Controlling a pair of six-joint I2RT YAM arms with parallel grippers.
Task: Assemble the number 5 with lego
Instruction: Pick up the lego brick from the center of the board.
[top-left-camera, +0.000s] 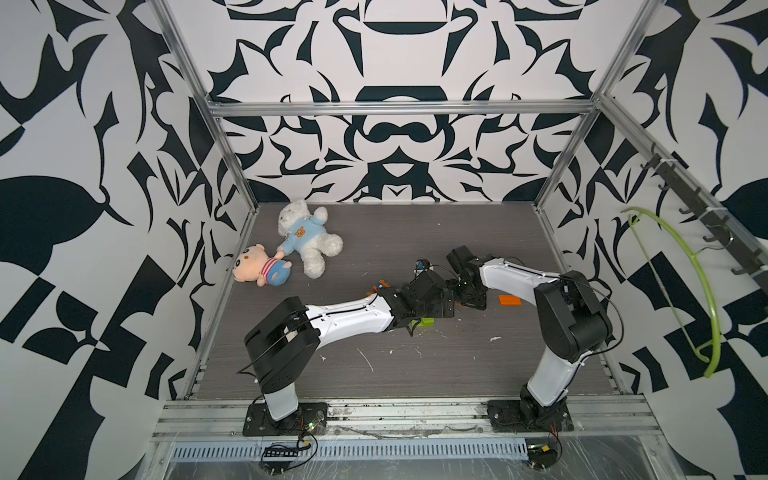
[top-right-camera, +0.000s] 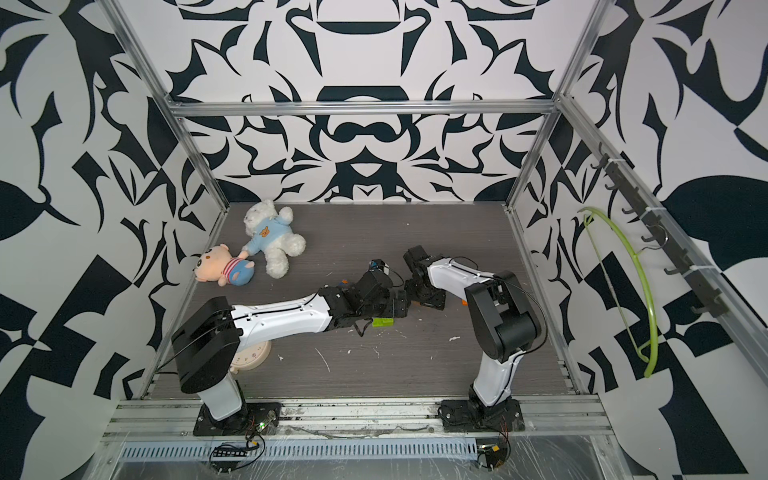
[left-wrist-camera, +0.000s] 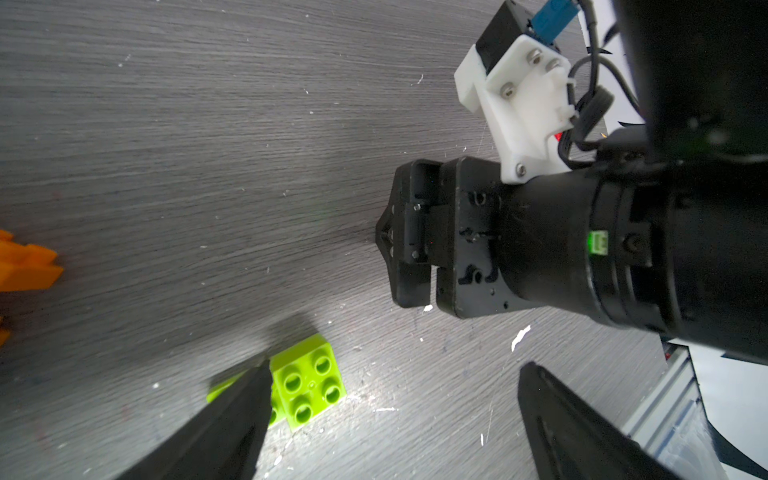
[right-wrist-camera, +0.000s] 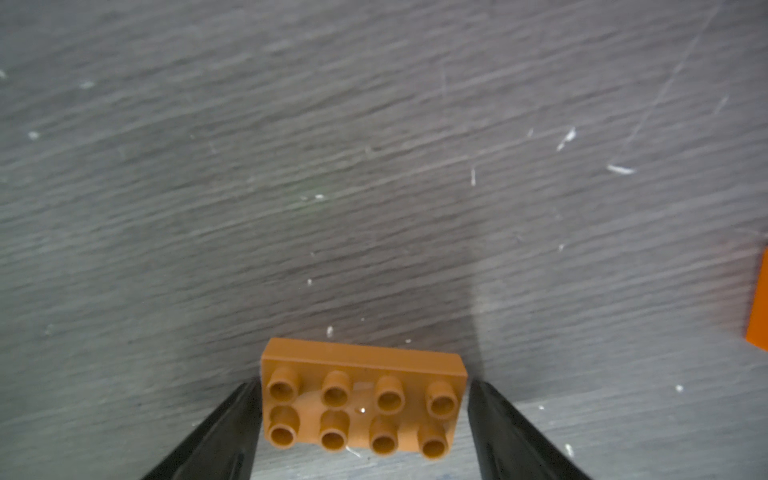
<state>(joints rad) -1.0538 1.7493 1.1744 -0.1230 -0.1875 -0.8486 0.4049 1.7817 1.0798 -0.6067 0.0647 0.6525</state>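
Observation:
A brown lego brick (right-wrist-camera: 361, 407), two studs by four, lies on the grey table. My right gripper (right-wrist-camera: 365, 384) is closing on it, a finger at each short end. A lime green lego brick (left-wrist-camera: 309, 384) lies studs-up on the table below my left gripper (left-wrist-camera: 397, 368). That gripper is open, with nothing in its gap. In both top views the green brick (top-left-camera: 428, 321) (top-right-camera: 382, 322) peeks out under the left wrist. An orange brick (top-left-camera: 510, 300) lies right of the right wrist. The brown brick is hidden in both top views.
The two wrists nearly meet mid-table; the right gripper's body (left-wrist-camera: 449, 241) looms close in the left wrist view. More orange lego (left-wrist-camera: 25, 266) lies to the left of the left wrist. A white plush bear (top-left-camera: 307, 241) and a doll (top-left-camera: 259, 268) lie back left. A cream clock (top-right-camera: 249, 357) sits behind the left arm.

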